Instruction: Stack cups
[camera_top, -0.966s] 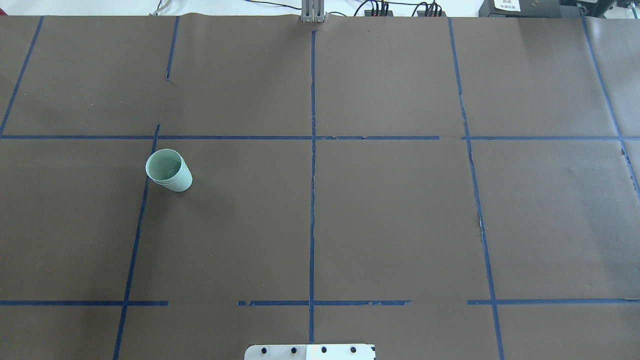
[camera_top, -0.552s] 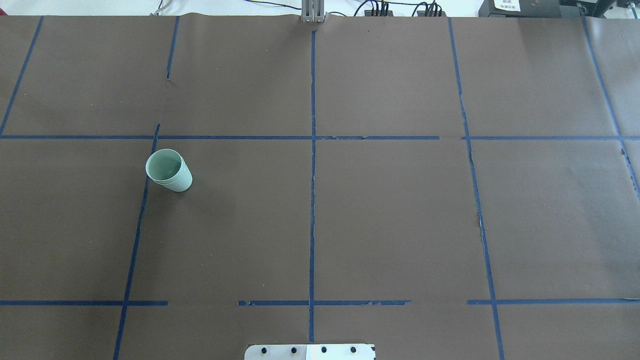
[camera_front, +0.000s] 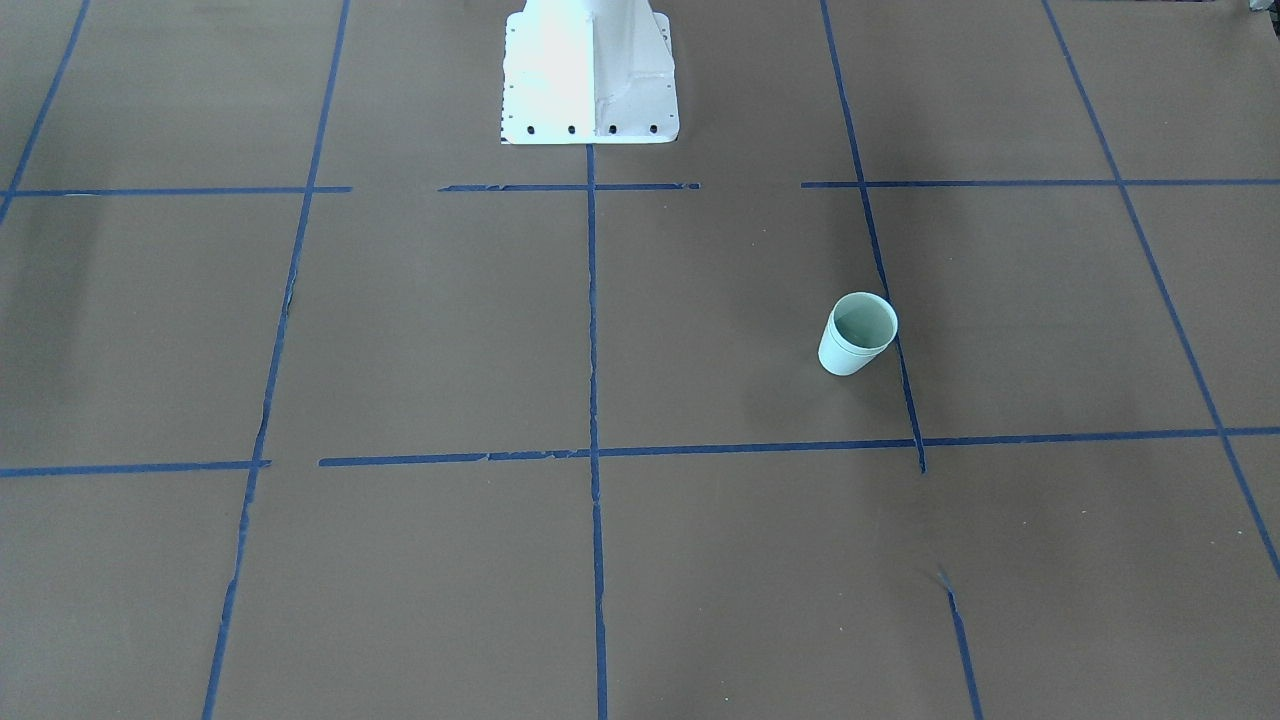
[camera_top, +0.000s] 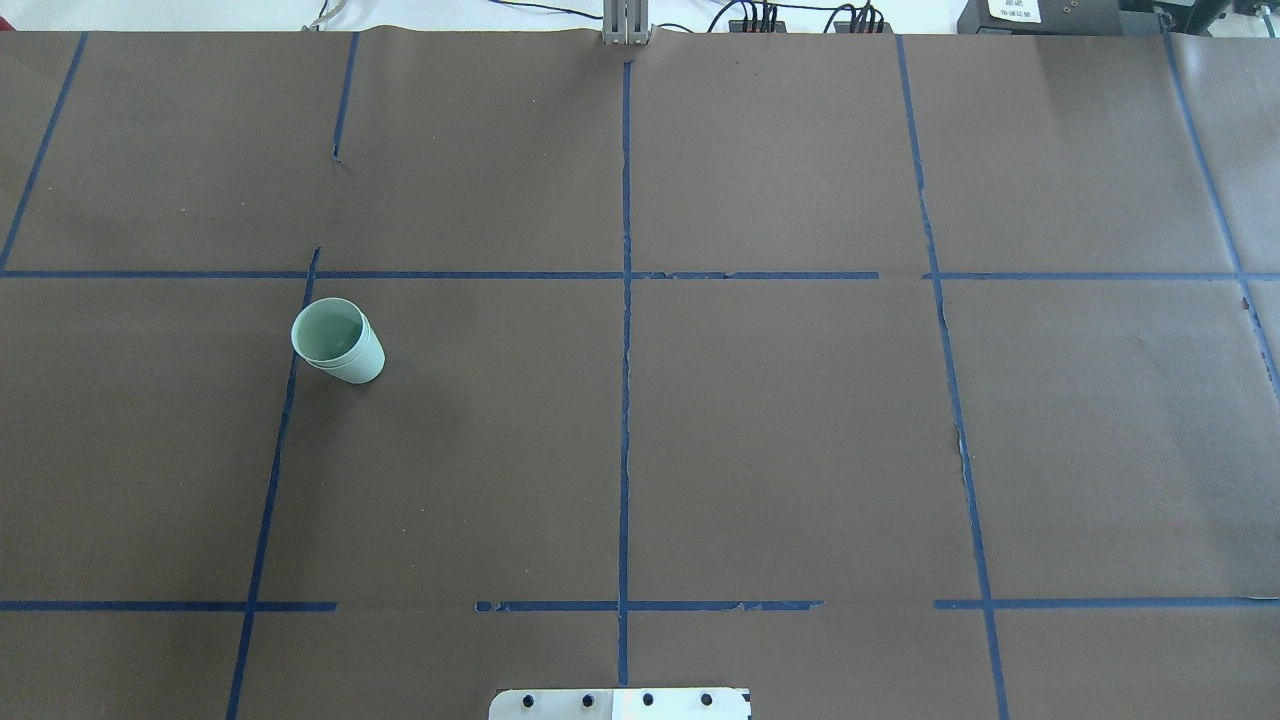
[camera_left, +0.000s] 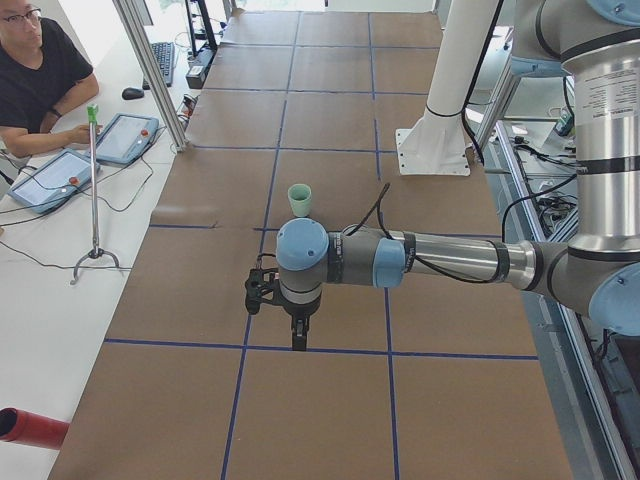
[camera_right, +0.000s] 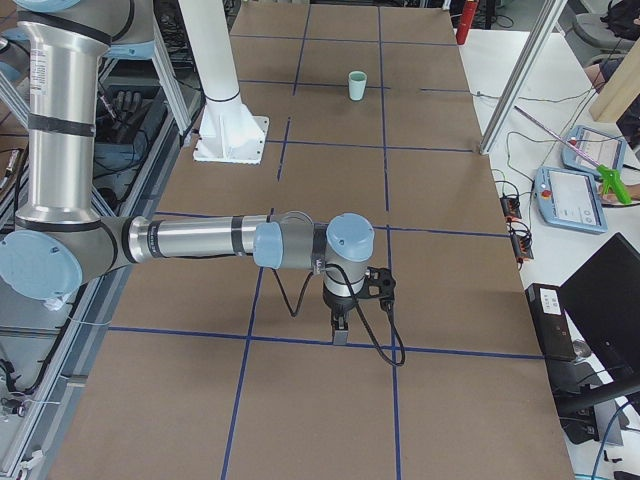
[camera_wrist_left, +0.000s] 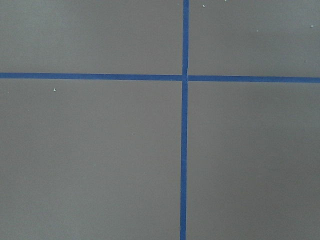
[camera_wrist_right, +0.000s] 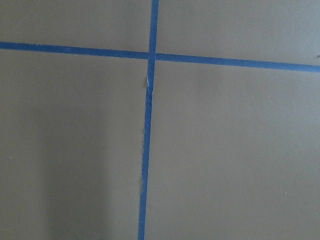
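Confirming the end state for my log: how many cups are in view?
2. The outer cup stands upright beside a blue tape line on the robot's left; the inner cup sits nested inside it, rim slightly proud. No others show.

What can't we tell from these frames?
- Left hand: open or shut unknown; it shows only in the exterior left view, small and side-on.
- Right hand: same, only in the exterior right view.
- Nested pale mint-green tapered cups: inner cup's body hidden by the outer wall in every view.
- Wrist views: only brown paper and blue tape; no hands or cups.
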